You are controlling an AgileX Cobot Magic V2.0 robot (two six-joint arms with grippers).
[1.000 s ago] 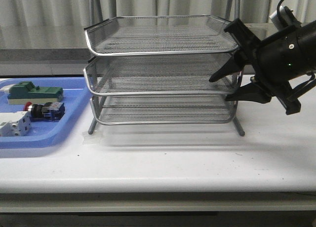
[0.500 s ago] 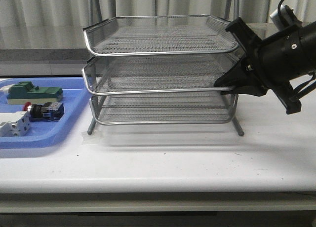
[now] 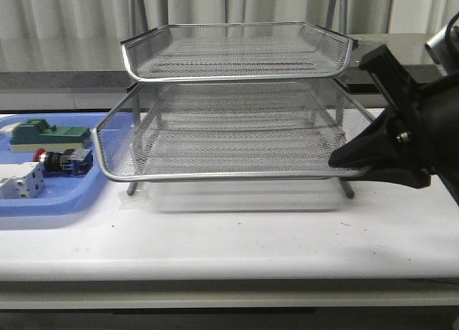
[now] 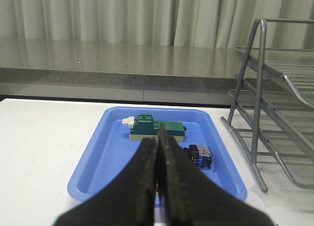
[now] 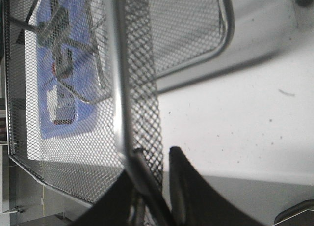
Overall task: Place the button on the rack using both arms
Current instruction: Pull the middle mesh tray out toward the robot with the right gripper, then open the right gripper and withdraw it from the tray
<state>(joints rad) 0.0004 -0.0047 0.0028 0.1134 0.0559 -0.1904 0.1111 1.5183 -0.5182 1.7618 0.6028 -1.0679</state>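
Note:
The rack [image 3: 237,75] stands mid-table with its middle tier [image 3: 215,176] slid out toward me. My right gripper [image 3: 343,161] is shut on that tier's front right rim; in the right wrist view the mesh wall [image 5: 142,103] sits between the fingers of the right gripper [image 5: 156,152]. The button [image 3: 63,160], with its red cap and blue rear block, lies in the blue tray [image 3: 43,201] at the left. In the left wrist view my left gripper [image 4: 158,140] is shut and empty, above the tray's near side, with the button [image 4: 198,155] just beyond it.
A green block part [image 3: 50,134] lies at the back of the blue tray and a white block part [image 3: 20,181] at its front. The pulled-out tier overhangs the tray's right edge. A grey ledge and curtains run behind the table.
My right gripper closed on the middle tier's rim and drew it out toward the table's front. The arm moved toward me with it. The tray parts stayed put.

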